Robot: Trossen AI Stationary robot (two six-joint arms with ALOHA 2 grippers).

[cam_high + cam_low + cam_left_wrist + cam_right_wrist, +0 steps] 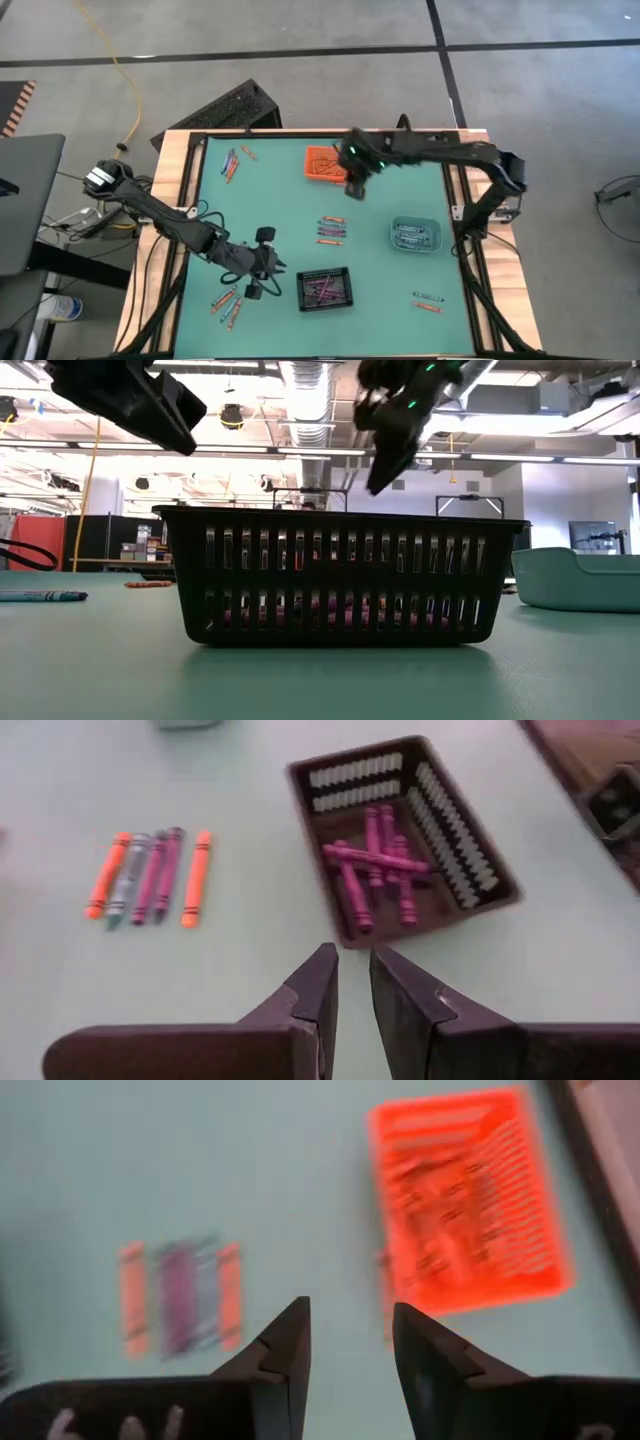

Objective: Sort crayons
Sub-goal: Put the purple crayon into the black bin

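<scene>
My left pincer (352,982), slightly parted and empty, hovers beside the black bin (324,290) of purple crayons (372,868). Mid-tabletop (280,200), a mixed row of crayons (331,231) lies unsorted. Farther off, my right pincer (350,1342), open and empty, hangs by the orange bin (325,164). I'd descend squarely on a single stick.

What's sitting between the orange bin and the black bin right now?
In the high view, a small row of loose crayons lies on the mat between the orange bin and the black bin. The right gripper hangs just beside the orange bin.
</scene>
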